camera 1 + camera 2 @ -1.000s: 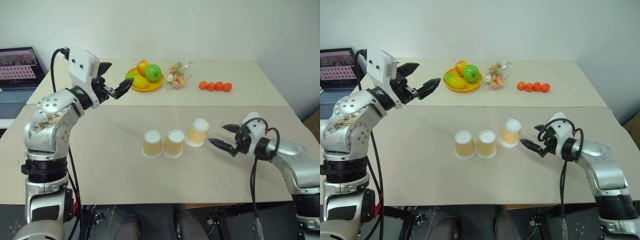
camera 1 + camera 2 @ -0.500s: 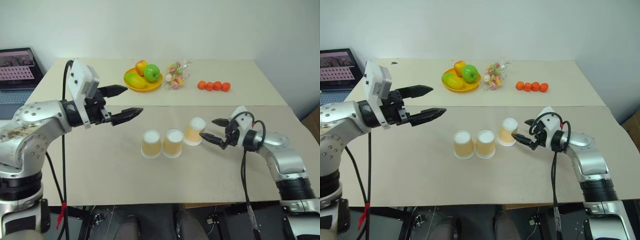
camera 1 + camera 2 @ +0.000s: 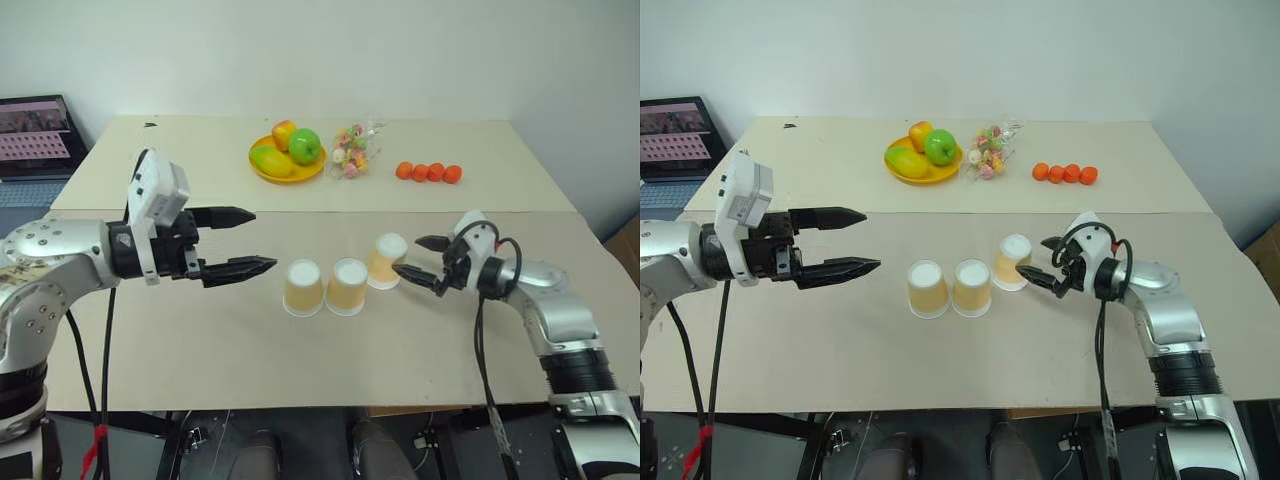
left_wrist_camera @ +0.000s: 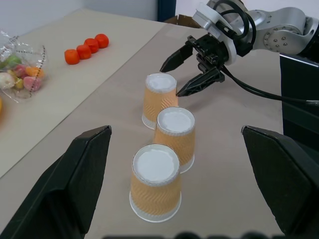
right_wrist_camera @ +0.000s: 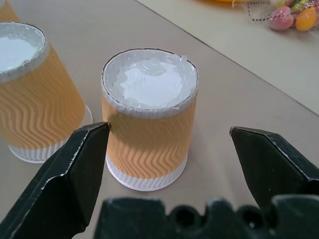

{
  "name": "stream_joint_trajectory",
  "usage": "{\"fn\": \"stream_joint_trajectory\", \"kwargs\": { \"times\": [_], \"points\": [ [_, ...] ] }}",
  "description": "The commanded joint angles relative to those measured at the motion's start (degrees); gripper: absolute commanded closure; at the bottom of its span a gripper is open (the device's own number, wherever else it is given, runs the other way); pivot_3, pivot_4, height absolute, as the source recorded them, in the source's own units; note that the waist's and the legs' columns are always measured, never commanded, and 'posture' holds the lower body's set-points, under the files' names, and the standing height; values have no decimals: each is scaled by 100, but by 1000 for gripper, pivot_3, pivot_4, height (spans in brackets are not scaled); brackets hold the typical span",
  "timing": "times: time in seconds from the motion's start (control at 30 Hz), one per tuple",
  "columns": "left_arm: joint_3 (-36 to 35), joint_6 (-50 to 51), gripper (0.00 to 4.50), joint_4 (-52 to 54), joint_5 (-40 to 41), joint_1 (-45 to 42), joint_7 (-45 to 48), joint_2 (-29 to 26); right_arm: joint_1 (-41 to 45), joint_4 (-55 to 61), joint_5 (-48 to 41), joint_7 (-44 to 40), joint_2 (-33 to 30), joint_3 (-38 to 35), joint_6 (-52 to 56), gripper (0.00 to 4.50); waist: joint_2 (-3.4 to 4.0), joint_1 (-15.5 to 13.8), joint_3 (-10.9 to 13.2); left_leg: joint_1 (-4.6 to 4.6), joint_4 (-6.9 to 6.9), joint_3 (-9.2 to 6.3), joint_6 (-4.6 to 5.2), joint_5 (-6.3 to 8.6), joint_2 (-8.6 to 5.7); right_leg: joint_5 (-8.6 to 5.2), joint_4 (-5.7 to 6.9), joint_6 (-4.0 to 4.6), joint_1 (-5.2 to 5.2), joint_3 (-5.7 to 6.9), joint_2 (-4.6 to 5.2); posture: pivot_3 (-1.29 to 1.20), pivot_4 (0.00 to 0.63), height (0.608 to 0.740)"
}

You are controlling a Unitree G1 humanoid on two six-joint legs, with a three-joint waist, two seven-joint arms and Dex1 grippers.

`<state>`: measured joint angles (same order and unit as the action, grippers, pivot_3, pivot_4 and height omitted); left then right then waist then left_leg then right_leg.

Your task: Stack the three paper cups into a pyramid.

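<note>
Three tan paper cups stand upside down in a row on the table: the left cup, the middle cup touching it, and the right cup slightly farther back. My right gripper is open, its fingertips on either side of the right cup's near edge, not closed on it. In the right wrist view that cup sits between the two spread fingers. My left gripper is open and hovers level, to the left of the row, pointing at the cups. No cup is stacked on another.
At the back of the table are a yellow plate of fruit, a bag of sweets and a row of small orange fruits. A laptop sits at the far left.
My left arm swung down and toward me, from up near the fruit plate to level beside the cup row. My right gripper moved left and forward, closing in on the right cup.
</note>
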<state>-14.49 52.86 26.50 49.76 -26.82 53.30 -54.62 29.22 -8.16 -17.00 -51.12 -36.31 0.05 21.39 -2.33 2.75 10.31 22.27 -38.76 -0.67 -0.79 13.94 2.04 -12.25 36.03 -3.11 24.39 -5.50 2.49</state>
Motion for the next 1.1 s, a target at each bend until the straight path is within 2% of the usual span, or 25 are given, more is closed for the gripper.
{"fn": "stream_joint_trajectory", "kwargs": {
  "times": [0.03, 0.33, 0.73, 0.93, 1.1],
  "points": [
    [-147, -50, 33, 157, 113, 57, 76, -156, 260, 54, -131, -129, 101, -77, -72, 0, 1, 2, 0, 0, 0, 0, 0, 0, 0, 0, 0, 0, 0, 0, -1, 0, 150, 734],
    [55, -189, 33, 233, -164, 182, 1, -222, 679, -464, -187, -332, 495, -24, -121, 0, 1, -8, 1, 0, 0, 0, 0, 0, 0, 11, 1, 18, 0, 1, 0, 0, 150, 734],
    [-74, -100, 33, 395, -1, 174, -248, -231, 962, -1059, 23, -507, 642, 76, -455, 0, 4, -6, 2, 1, 1, -1, 0, 0, 1, 17, 2, 29, 2, 2, -1, 0, 150, 734],
    [-122, -45, 0, 399, 83, 216, -254, -324, 984, -1103, 48, -525, 623, 29, -495, 1692, 4, -1, 2, 0, 1, -1, 0, 0, 1, 22, 2, 38, 2, 2, -1, 0, 150, 734],
    [-137, -81, 0, 305, 57, 204, -206, -388, 1061, -982, 45, -492, 518, -44, -392, 1706, 4, -1, 3, 1, 1, -1, 0, 0, 0, 22, 2, 38, 2, 2, -1, 0, 150, 734]
  ]
}}
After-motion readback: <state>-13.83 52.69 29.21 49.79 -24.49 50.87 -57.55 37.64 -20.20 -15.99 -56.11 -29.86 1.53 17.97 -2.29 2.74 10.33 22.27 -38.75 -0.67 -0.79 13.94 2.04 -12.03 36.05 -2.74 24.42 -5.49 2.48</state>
